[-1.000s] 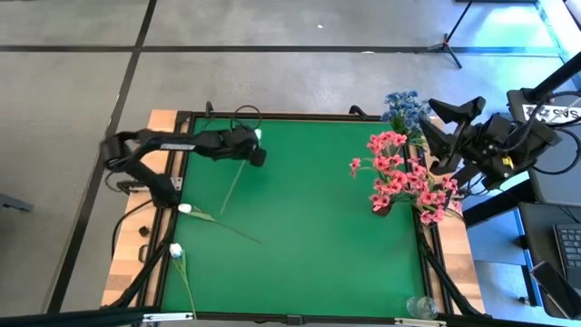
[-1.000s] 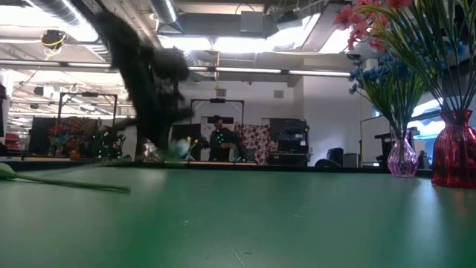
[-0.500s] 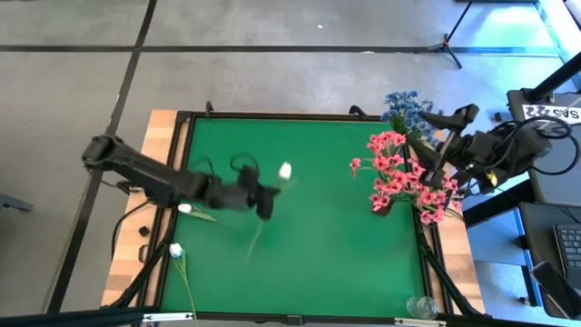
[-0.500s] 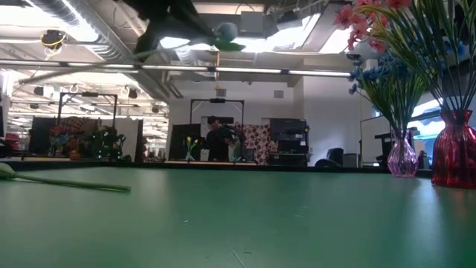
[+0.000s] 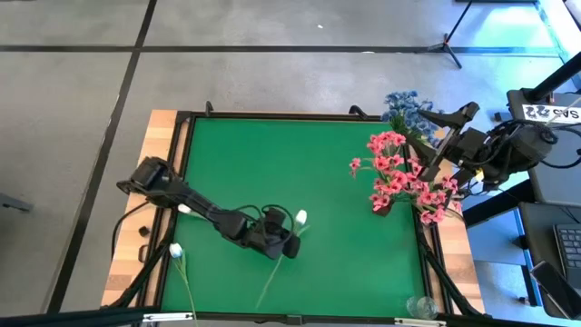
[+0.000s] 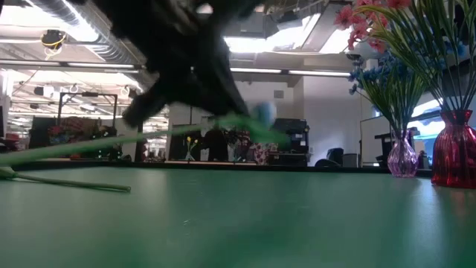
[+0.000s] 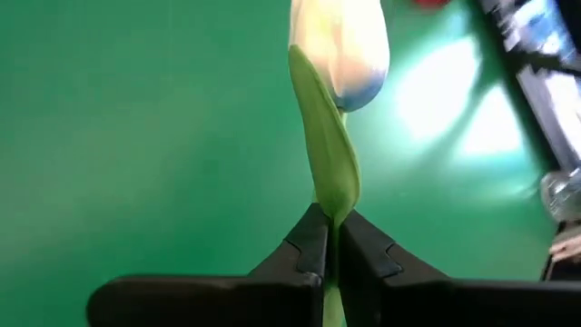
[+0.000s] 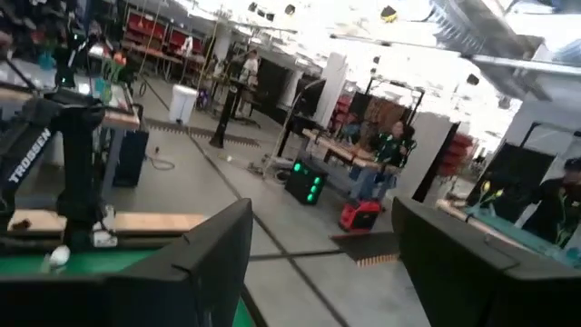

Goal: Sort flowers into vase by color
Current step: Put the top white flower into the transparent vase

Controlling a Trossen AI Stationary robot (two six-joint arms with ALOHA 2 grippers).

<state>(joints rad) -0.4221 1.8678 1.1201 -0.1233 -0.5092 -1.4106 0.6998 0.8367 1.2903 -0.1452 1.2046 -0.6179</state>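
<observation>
L pincer (image 5: 289, 243) sits lower centre of the high view, over the green desk (image 5: 327, 154), clamped on the stem of a white bud flower (image 5: 300, 218). Bud pokes out just up-right of the pincer; stem trails down-left toward the desk's lower edge. In the L wrist view both fingers (image 7: 304, 250) are pressed together on the stem w/ leaf and bud directly ahead. Low view: flower held off the desk, roughly level.

Two more white bud flowers lie at the left side of the desk: one (image 5: 184, 209) mid-left, one (image 5: 175, 250) lower left.

Pink flowers (image 5: 404, 182) stand in a red vase (image 6: 454, 152), right side; blue flowers (image 5: 406, 106) in a small pink vase (image 6: 402, 158), upper right.

R pincer (image 5: 451, 116) waits at the upper right by the blue flowers, fingers spread, holding nothing.
</observation>
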